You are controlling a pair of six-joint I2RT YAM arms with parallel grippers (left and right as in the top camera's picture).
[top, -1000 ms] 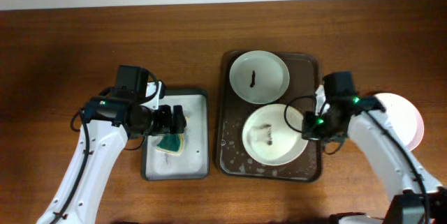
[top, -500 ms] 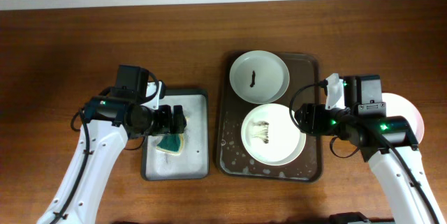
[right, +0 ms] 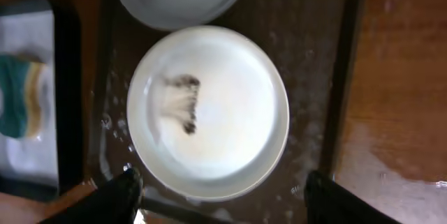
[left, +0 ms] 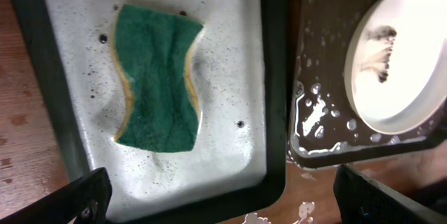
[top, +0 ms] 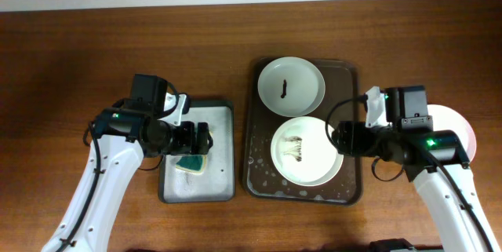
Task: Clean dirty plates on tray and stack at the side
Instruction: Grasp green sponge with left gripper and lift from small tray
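Observation:
The dark brown tray (top: 259, 169) holds two plates. The far plate (top: 291, 85) has a dark smear in its centre. On the near plate (top: 307, 150) is a brownish streaked smear (right: 183, 104). A third plate (top: 459, 130) lies on the table to the right, partly under my right arm. My right gripper (top: 339, 138) hangs open over the near plate's right edge. In the right wrist view its fingers (right: 119, 197) stand either side of that plate (right: 209, 112) with nothing between them. My left gripper (top: 200, 138) is open above the green-yellow sponge (left: 157, 77).
The sponge lies on a smaller grey tray (top: 220, 126) left of the brown tray, speckled and wet. Soapy water and droplets cover the brown tray's floor (left: 318, 119). Wet spots mark the wooden table (right: 391, 147) by the trays.
My right gripper went from shut to open, and its wrist rose and turned over the near plate's edge. The left arm has barely moved.

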